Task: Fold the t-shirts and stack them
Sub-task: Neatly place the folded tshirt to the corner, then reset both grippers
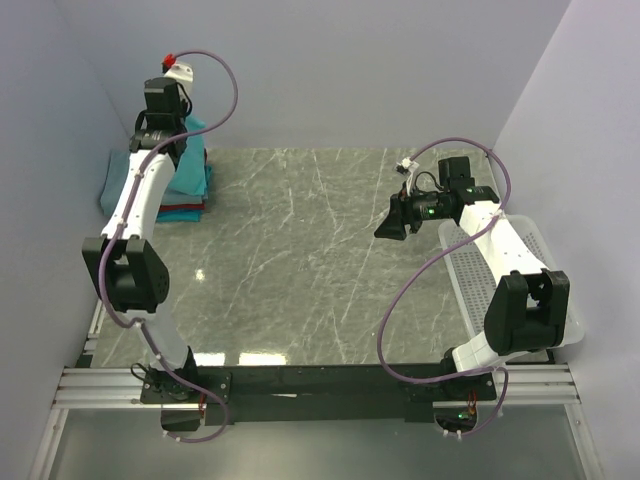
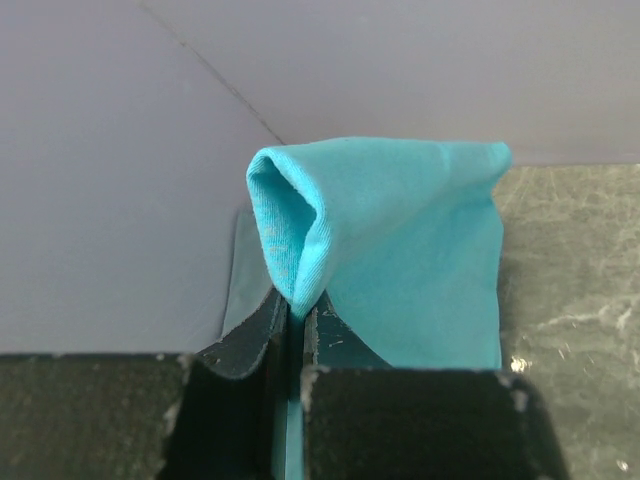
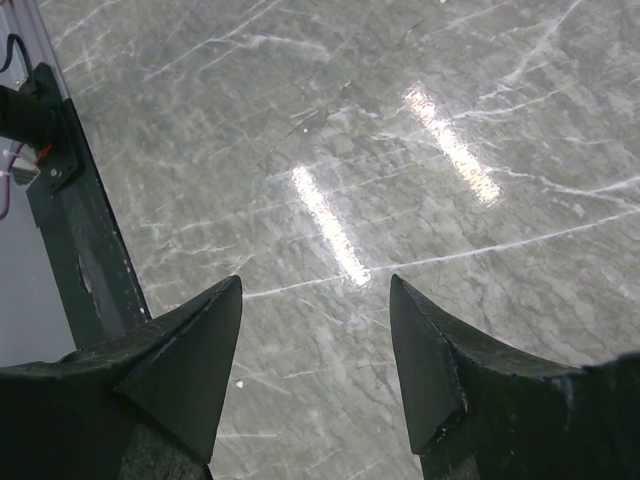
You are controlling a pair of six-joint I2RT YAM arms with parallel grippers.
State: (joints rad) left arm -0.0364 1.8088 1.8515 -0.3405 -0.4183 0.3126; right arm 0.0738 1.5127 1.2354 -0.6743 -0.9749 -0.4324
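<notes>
While pinching a rolled edge of the turquoise t-shirt (image 2: 400, 250) in the left gripper (image 2: 295, 318), jaws almost together, holds it at the far-left corner, seemingly just over the stack of folded t-shirts (image 1: 188, 200); drapes away from the fingertips toward the table (image 1: 300, 250); leaves the right gripper (image 3: 315, 330) wide, holding nothing, well apart, near the white basket (image 1: 462, 272); shows no shirt in its visible mesh.
</notes>
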